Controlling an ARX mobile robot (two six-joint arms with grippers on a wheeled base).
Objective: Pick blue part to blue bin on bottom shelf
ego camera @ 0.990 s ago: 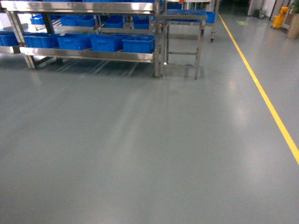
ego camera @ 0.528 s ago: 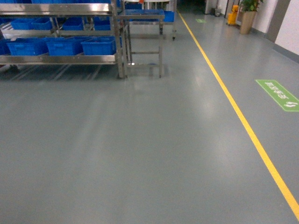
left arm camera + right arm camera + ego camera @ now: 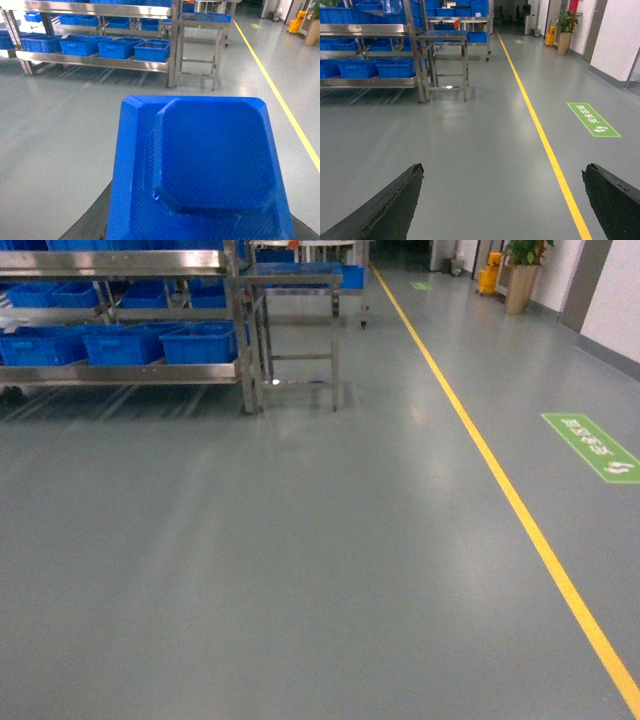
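Across the top left of the head view stands a shiny steel rack (image 3: 130, 262), and its bottom shelf (image 3: 120, 373) carries a row of blue bins (image 3: 120, 344) side by side. Just right of the rack is a small steel stand (image 3: 295, 315). Grey floor (image 3: 300, 570) fills the rest, crossed by a yellow line (image 3: 500, 490) running away on the right, with a green floor sign (image 3: 592, 446) beyond it. A potted plant (image 3: 520, 270) stands far off at the top right. Neither arm shows here, and the small blue part cannot be made out.

In the left wrist view, a large blue plastic piece (image 3: 200, 170) fills the lower middle, lying over the dark body of the left gripper (image 3: 85, 225). It is angular, with a raised eight-sided panel. The fingers are hidden, so their spread cannot be told. The rack and its bins sit well beyond, at the top.

In the right wrist view, the right gripper (image 3: 505, 200) shows two dark fingers (image 3: 390, 205) at the lower corners, spread wide, with only bare floor between them. The yellow line runs up the middle, the rack stands on the left, and the green sign on the right.
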